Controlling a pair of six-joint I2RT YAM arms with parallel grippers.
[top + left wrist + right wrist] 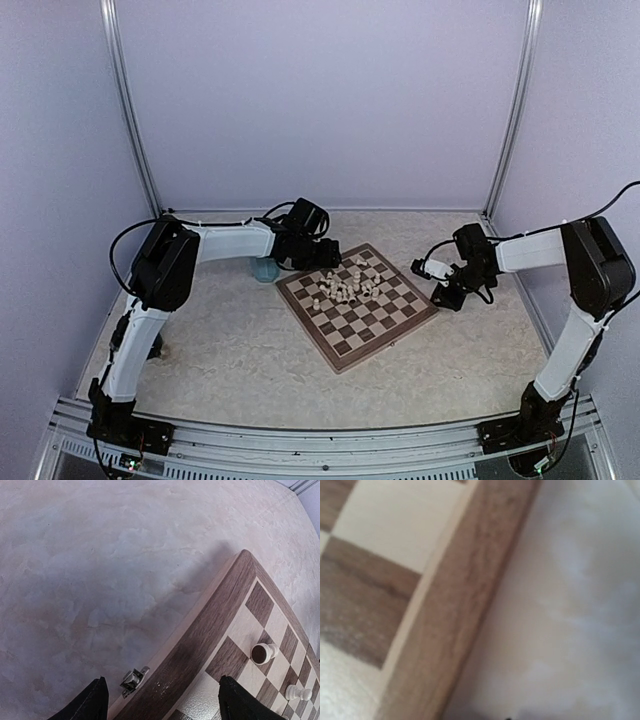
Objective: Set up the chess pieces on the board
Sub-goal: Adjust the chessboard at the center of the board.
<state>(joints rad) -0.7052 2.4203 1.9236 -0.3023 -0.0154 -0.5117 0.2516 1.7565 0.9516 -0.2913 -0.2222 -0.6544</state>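
The board (357,318) lies turned diagonally in the middle of the table. Several pale chess pieces (346,285) stand and lie in a loose cluster on its far half. My left gripper (322,254) hovers over the board's back-left edge. In the left wrist view the left gripper (162,678) is open wide, with only the board's wooden rim (200,645) and a small metal clasp (133,679) between its fingers (96,703). One piece (263,653) lies on its side, and another (297,693) lies farther along. My right gripper (446,296) sits low beside the board's right edge; its jaws do not show.
A small blue cup (265,268) stands just off the board's back-left side, under the left arm. The right wrist view is a blurred close-up of the board's rim (465,605) and the pale table (570,605). Enclosure walls surround the table.
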